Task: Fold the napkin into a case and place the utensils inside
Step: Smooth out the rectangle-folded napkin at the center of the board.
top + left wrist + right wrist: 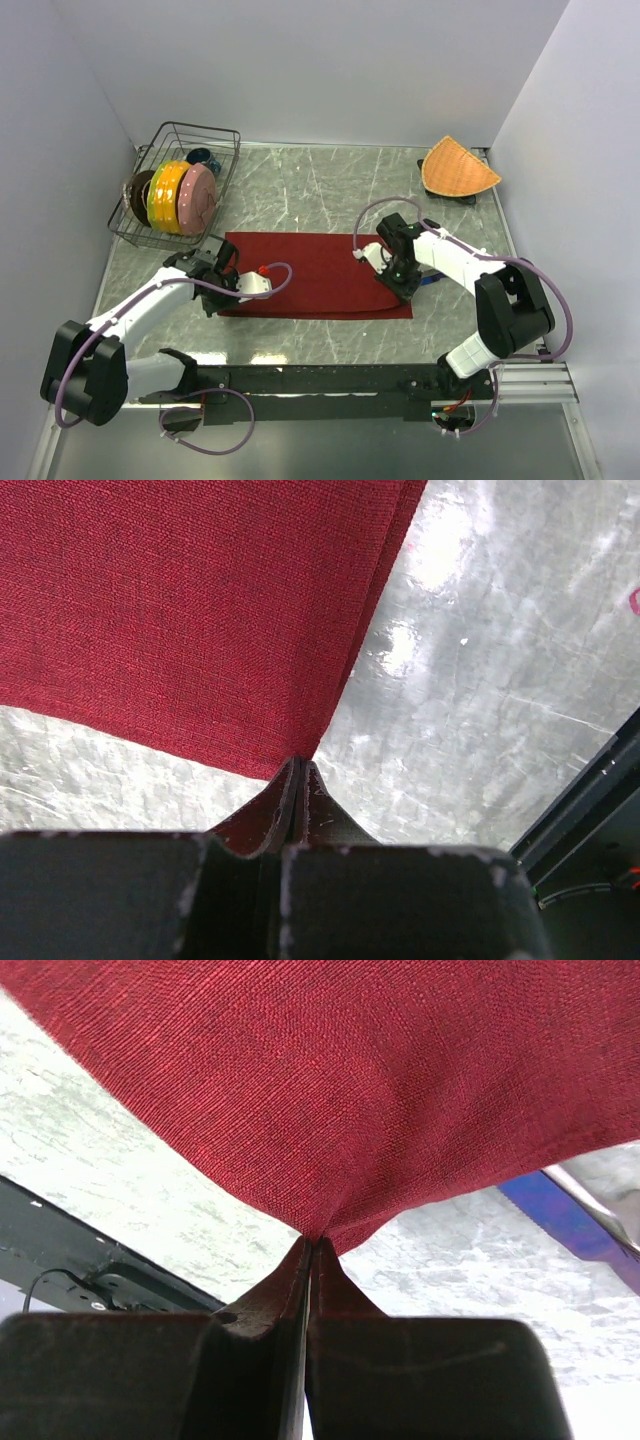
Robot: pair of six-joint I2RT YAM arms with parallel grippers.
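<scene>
A dark red, plain rectangular cloth napkin (315,272) lies spread across the middle of the grey marbled table (300,185) in the overhead view, its long sides running left to right.

The left end effector (300,766) sits at the napkin's lower left corner. In the left wrist view its two dark fingers are pressed together, with the tip of that corner pinched between them. The cloth rises away from them towards the top of the frame, and along its right edge two layers show, one under the other.

The right end effector (312,1240) is at the napkin's lower right corner. Its fingers are likewise clamped on the cloth, which puckers into small folds at the pinch.

In the right wrist view, at the right edge of the frame, a slender blue-purple knife (566,1222) lies on the table just beside the lifted cloth. A slim silver metal piece (596,1200) runs along its upper side; too little of it shows to name it.

At the upper left of the overhead view stands a wire rack (222,150) holding coloured plates (182,197) on edge. An orange woven fan-shaped mat (458,168) rests at the upper right.
</scene>
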